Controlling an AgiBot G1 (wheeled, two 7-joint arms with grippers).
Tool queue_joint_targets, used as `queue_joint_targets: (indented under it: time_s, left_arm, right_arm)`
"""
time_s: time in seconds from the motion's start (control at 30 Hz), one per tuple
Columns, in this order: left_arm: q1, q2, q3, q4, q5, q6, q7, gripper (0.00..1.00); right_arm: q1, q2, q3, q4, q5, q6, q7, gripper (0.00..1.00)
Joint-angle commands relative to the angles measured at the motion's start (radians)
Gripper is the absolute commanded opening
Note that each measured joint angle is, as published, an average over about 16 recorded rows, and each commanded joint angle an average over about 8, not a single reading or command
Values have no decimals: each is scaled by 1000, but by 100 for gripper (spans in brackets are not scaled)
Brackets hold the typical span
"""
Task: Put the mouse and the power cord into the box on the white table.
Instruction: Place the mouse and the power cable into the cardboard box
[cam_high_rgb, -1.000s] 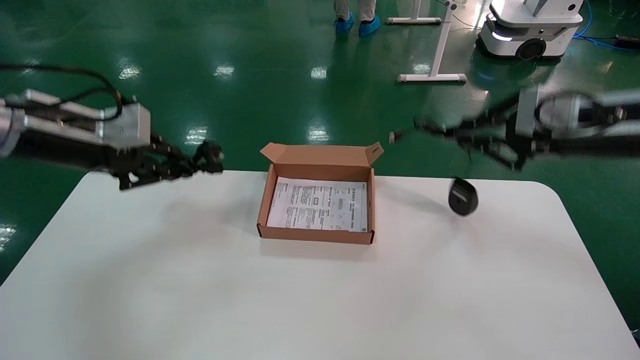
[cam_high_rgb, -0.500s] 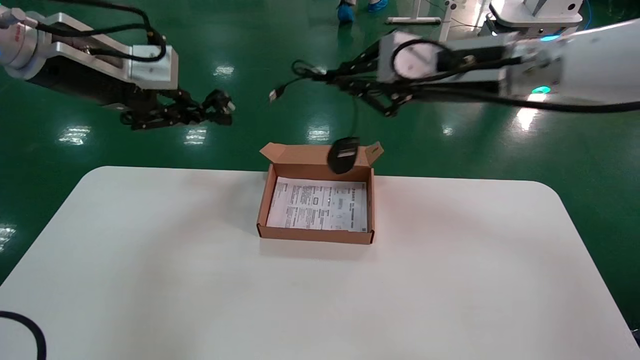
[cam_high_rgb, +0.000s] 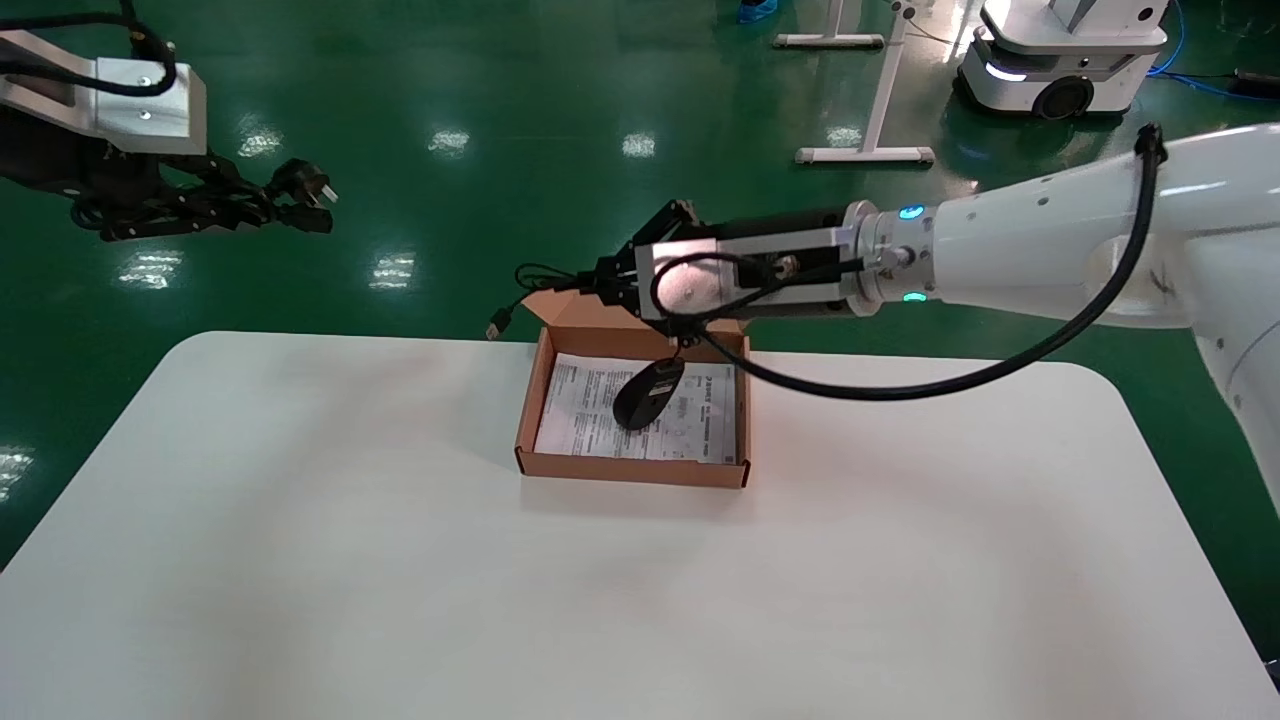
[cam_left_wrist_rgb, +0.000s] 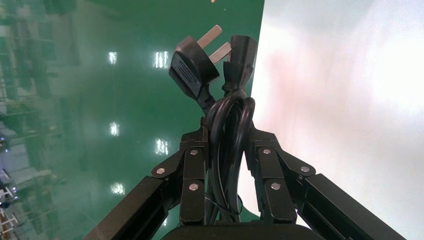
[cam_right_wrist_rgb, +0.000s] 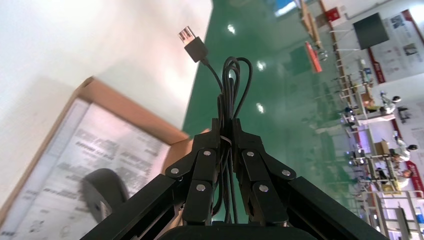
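The brown cardboard box (cam_high_rgb: 630, 468) stands mid-table on the white table (cam_high_rgb: 300, 560), its lid flap upright at the back. My right gripper (cam_high_rgb: 600, 283) hovers over the box's back edge, shut on the mouse's bundled thin cable (cam_right_wrist_rgb: 231, 85). The USB plug (cam_high_rgb: 495, 326) sticks out past the fingertips. The black mouse (cam_high_rgb: 648, 393) dangles by its cable just above the printed sheet inside the box, also visible as the mouse (cam_right_wrist_rgb: 102, 192) below my right gripper (cam_right_wrist_rgb: 226, 131). My left gripper (cam_high_rgb: 255, 210) is raised beyond the table's far left corner, shut on the coiled power cord (cam_left_wrist_rgb: 227, 120), its pronged plug (cam_left_wrist_rgb: 192, 70) pointing outward.
Green floor lies beyond the table's far edge. A white wheeled robot base (cam_high_rgb: 1060, 60) and a white stand's feet (cam_high_rgb: 865, 155) are far back right. My right arm's black hose (cam_high_rgb: 900, 390) loops low over the table right of the box.
My right arm moved left, so the mouse went from right of the box to just over the sheet. My left arm swung further left with the power cord.
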Motion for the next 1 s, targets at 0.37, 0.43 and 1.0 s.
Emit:
queue_joint_targets:
  time_s: [0.37,0.43,1.0]
  left_arm:
    - [-1,-3,-4,18,-5,-1,12,0]
    - [-2,-4,-4,21,-5,1,13,0]
    - [-9,-8,-4,29,-6,8,10,0]
  right_arm:
    - [-70,-5,-53,27,-31,38,-37,0]
    - [-77,-5,-61,28,-34,44,-41,0]
    - [-128,-15,-133,80,-35,123,20,52]
